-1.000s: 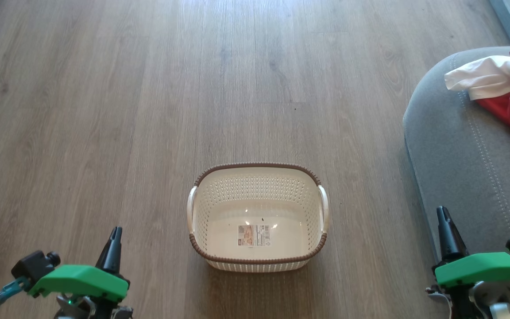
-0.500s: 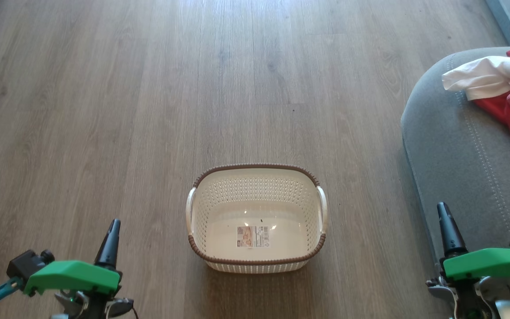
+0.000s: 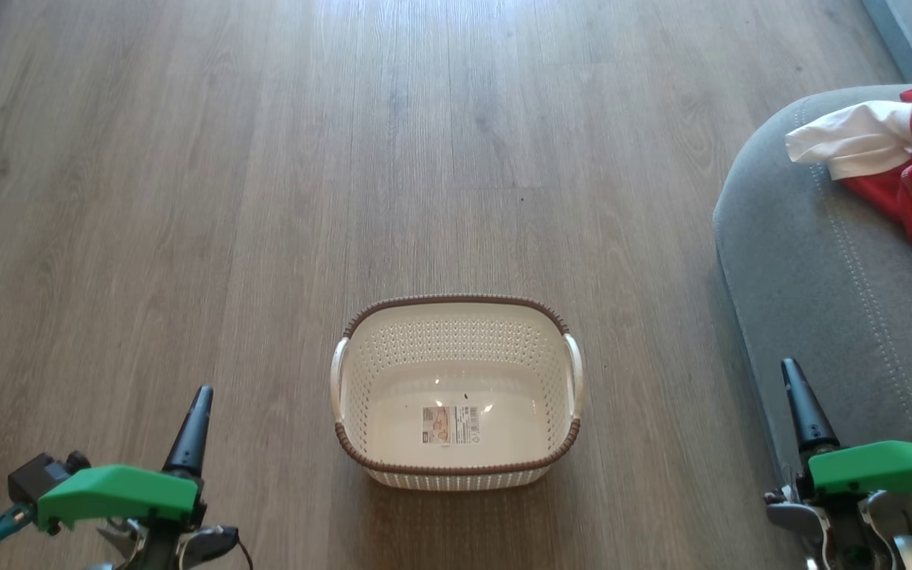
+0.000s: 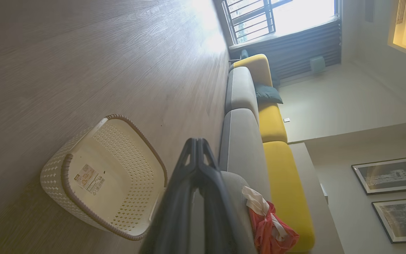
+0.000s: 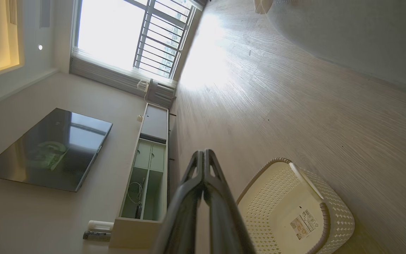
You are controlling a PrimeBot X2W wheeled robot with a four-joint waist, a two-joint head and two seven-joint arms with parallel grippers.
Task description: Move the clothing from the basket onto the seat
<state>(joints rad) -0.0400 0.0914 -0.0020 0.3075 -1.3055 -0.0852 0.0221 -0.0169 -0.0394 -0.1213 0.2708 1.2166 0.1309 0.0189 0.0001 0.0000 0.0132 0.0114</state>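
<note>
The cream basket with a brown rim stands on the wood floor, holding nothing but a sticker label; it also shows in both wrist views. The red and white clothing lies on the grey seat at the right; the left wrist view shows that clothing too. My left gripper is shut at the lower left, well left of the basket, its tips pressed together. My right gripper is shut at the lower right over the seat's edge, tips together.
Bare wood floor surrounds the basket. The left wrist view shows a long sofa with yellow cushions and framed pictures. In the right wrist view are a television, a low cabinet and a bright window.
Both grippers moved slightly away from the lower edge of the head view, the left more than the right. The picture shifted a little. Basket and clothing stayed put.
</note>
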